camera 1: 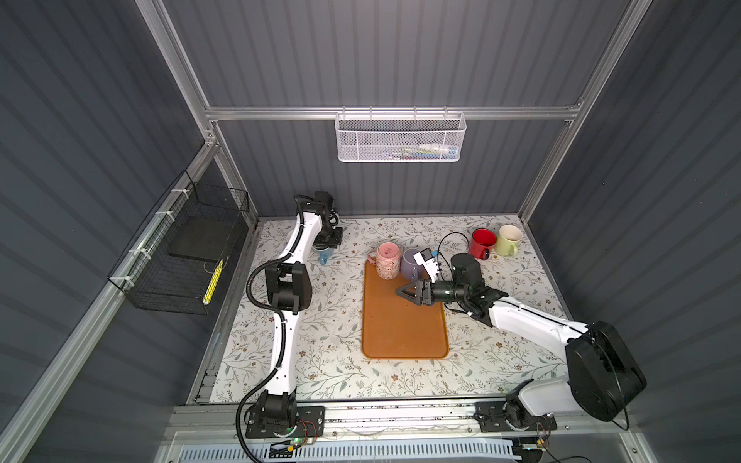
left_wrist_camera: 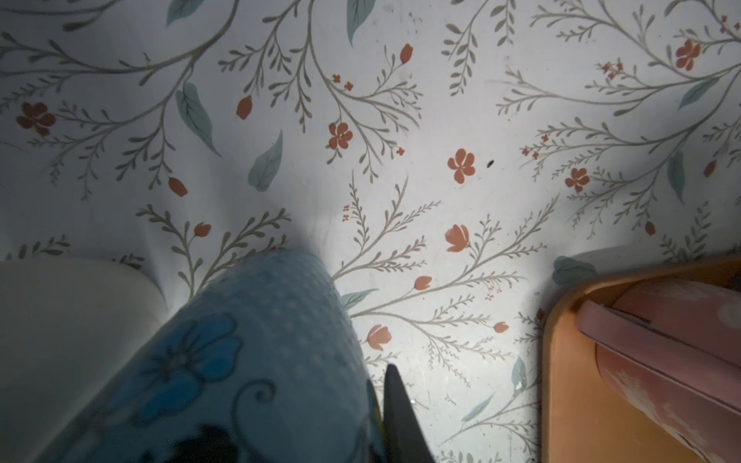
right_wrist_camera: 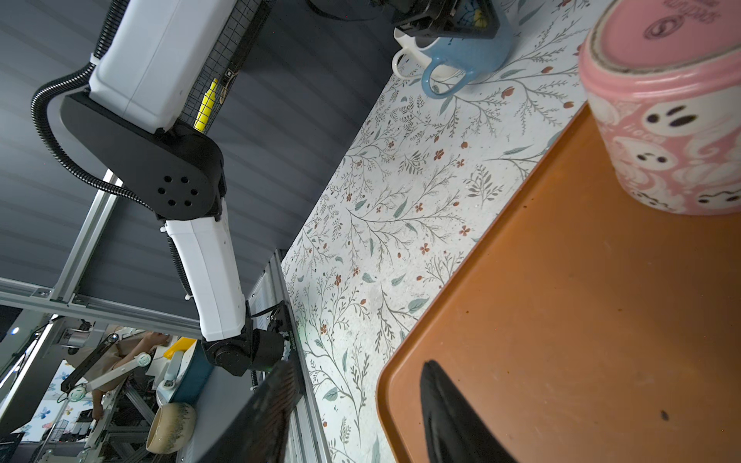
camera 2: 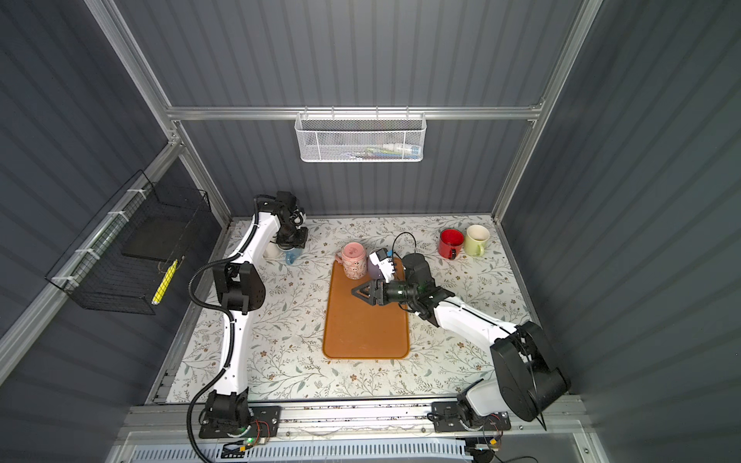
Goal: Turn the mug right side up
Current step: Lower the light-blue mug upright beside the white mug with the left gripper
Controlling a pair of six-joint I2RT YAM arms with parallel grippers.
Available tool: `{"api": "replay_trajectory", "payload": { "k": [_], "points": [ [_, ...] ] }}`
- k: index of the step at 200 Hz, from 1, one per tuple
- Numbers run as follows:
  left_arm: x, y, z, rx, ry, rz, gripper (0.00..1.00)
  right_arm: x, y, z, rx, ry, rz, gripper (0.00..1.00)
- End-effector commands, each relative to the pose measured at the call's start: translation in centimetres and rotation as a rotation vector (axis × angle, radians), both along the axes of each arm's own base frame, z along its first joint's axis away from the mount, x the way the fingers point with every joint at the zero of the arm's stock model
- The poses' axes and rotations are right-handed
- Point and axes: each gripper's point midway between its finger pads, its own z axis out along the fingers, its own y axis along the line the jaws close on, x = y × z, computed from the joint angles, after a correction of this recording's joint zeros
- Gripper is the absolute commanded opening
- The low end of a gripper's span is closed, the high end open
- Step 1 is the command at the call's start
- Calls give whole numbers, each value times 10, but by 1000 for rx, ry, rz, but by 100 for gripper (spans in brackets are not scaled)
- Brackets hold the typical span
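A pink mug (camera 1: 388, 260) (right_wrist_camera: 665, 120) stands upside down, base up, at the far end of the orange tray (camera 1: 405, 332). A purple mug (camera 1: 409, 264) sits beside it, partly hidden by the right wrist camera. My right gripper (camera 1: 407, 290) (right_wrist_camera: 361, 364) hovers over the tray just in front of these two mugs, rolled on its side, open and holding nothing. At the far left, my left gripper (camera 1: 326, 244) is shut on the wall of a blue flowered mug (left_wrist_camera: 248, 360) (right_wrist_camera: 465, 52), which rests on the table with its handle toward the front. One black finger (left_wrist_camera: 397, 417) shows outside the wall.
A white mug (camera 2: 272, 250) stands just left of the blue one. A red mug (camera 1: 483, 242) and a cream mug (camera 1: 509, 239) stand at the back right. A white mesh basket (camera 1: 399, 136) hangs on the back wall and a black wire basket (camera 1: 180, 256) on the left wall.
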Motion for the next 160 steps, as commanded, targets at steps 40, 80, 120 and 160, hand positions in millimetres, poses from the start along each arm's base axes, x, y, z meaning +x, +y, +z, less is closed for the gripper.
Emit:
{"api": "replay_trajectory", "payload": {
  "k": [40,80,120,160],
  "points": [
    [6,-1,4,7,-32,-25,0,4,7,11,29,-30,12,53],
    [8,-1,2,13,-37,-19,0,4,6,11,28,-30,11,53],
    [6,1,-2,19,-28,-16,9,5,7,9,30,-24,13,53],
    [8,1,-1,19,-34,-17,18,5,7,9,30,-26,13,53]
  ]
}}
